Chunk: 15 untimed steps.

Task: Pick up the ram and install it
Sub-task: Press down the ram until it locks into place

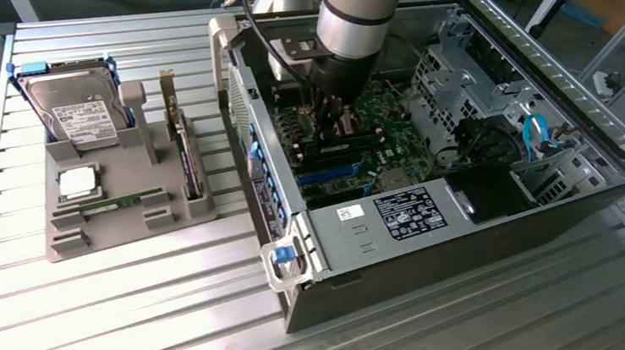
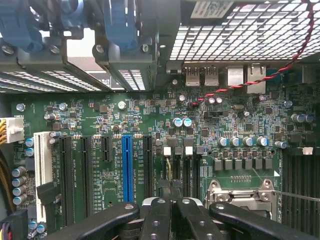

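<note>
Lying on its side across the slatted metal desk [image 1: 133,326], the open computer case [image 1: 430,216] takes up the half toward the exterior view's right, its green motherboard [image 2: 225,115] exposed. Down into it reaches the arm [image 1: 361,9], and the gripper [image 2: 170,197] hangs just above the board with its fingers [image 2: 161,192] pressed together, pinching nothing. On the grey parts holder [image 1: 123,217] near the desk's opposite edge, the ram [image 1: 120,202] stands on its long edge in its slot, below the hard drive [image 1: 78,110] and the square silver chip [image 1: 78,182].
</note>
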Tool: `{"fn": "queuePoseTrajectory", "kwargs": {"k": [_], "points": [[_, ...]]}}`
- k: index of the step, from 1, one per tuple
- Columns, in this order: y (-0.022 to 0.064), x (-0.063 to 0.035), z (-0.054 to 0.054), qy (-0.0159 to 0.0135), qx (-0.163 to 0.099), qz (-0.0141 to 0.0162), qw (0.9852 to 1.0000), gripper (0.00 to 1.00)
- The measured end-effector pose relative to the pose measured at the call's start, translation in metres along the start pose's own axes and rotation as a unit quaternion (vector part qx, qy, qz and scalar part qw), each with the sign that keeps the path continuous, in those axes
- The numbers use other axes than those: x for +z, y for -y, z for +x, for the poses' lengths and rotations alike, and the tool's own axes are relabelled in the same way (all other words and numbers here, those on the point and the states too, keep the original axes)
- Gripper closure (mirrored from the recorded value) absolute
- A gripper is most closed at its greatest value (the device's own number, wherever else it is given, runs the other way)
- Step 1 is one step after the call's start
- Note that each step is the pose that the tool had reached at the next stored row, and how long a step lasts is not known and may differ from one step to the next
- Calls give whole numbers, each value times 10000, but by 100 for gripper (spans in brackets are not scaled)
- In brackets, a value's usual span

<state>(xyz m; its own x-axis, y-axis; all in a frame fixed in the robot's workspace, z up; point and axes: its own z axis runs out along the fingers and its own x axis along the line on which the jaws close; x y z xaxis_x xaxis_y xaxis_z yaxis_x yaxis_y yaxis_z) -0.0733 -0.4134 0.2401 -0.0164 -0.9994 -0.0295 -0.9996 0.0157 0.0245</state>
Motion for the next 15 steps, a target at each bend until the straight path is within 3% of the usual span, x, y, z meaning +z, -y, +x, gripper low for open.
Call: {"fn": "queuePoseTrajectory", "kwargs": {"k": [15], "points": [[0,20,2,-3,0,-2,10000,89]]}}
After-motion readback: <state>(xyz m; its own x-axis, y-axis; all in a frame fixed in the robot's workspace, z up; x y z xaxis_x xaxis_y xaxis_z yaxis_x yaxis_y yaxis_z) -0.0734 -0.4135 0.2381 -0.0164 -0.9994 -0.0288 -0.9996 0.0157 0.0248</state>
